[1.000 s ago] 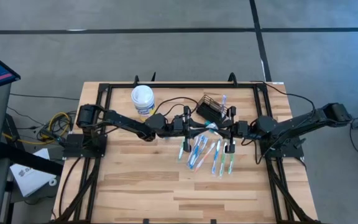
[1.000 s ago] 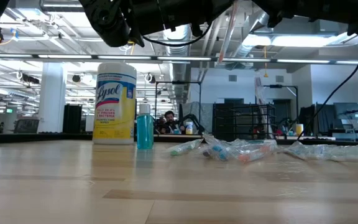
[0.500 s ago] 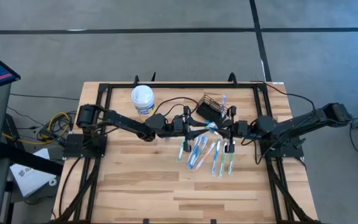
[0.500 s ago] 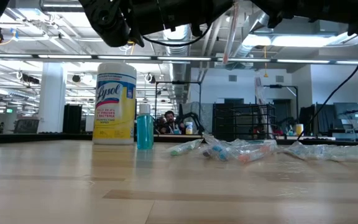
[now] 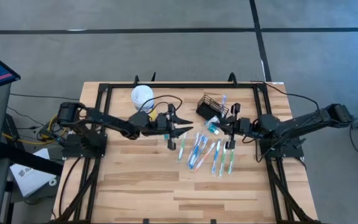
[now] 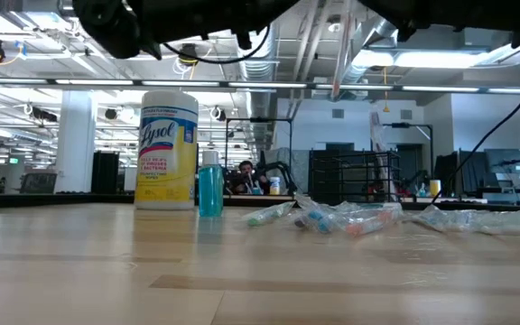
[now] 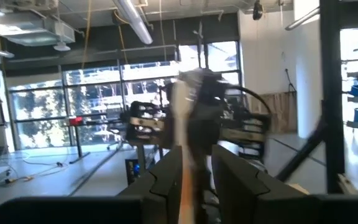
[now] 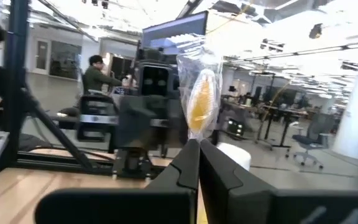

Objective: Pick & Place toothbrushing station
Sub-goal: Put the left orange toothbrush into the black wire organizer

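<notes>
Black mesh toothbrushing station (image 5: 211,107) waits, upper centre; left gripper (image 5: 180,129) has pulled away leftward, fingers spread and empty, right gripper (image 5: 230,127) clamping a wrapped toothbrush (image 8: 199,94) alone.

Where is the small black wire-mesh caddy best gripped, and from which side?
Grip the small black wire-mesh caddy by the top rim of one wall, coming straight down from above. It stands upright with its top open, and the thin wire wall would probably fit between the jaws.

Bare tabletop (image 5: 135,186) near side; toothbrush scatter (image 5: 205,151) mid-table; canister (image 5: 142,98), caddy (image 5: 211,107) crowd far edge.
</notes>
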Motion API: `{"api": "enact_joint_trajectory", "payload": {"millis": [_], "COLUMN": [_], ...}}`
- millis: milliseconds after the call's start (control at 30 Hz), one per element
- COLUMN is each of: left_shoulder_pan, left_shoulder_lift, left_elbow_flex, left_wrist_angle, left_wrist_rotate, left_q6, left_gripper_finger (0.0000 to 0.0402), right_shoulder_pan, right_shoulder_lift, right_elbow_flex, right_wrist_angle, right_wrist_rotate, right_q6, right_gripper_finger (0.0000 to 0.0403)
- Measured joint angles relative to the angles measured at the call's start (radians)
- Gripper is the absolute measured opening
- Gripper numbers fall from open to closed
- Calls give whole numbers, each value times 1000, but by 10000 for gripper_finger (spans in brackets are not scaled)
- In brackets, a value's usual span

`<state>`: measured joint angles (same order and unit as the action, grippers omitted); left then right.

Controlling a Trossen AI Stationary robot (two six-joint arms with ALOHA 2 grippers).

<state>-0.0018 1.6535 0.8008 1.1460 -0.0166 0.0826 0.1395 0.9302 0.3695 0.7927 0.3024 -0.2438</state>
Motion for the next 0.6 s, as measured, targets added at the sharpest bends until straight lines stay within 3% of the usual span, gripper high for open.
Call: {"api": "enact_joint_trajectory", "payload": {"millis": [600], "left_shoulder_pan": [-64], "left_shoulder_lift": [-18], "left_elbow_flex": [-46], "left_wrist_angle": [-18], "left_wrist_rotate": [5], "left_q6": [-39], "left_gripper_finger": [82], "right_shoulder_pan": [-220], "right_shoulder_lift": [32], "right_elbow_flex": [0], "right_wrist_angle": [-10], "right_wrist_rotate": [14], "right_q6": [56], "right_gripper_finger": [0]}}
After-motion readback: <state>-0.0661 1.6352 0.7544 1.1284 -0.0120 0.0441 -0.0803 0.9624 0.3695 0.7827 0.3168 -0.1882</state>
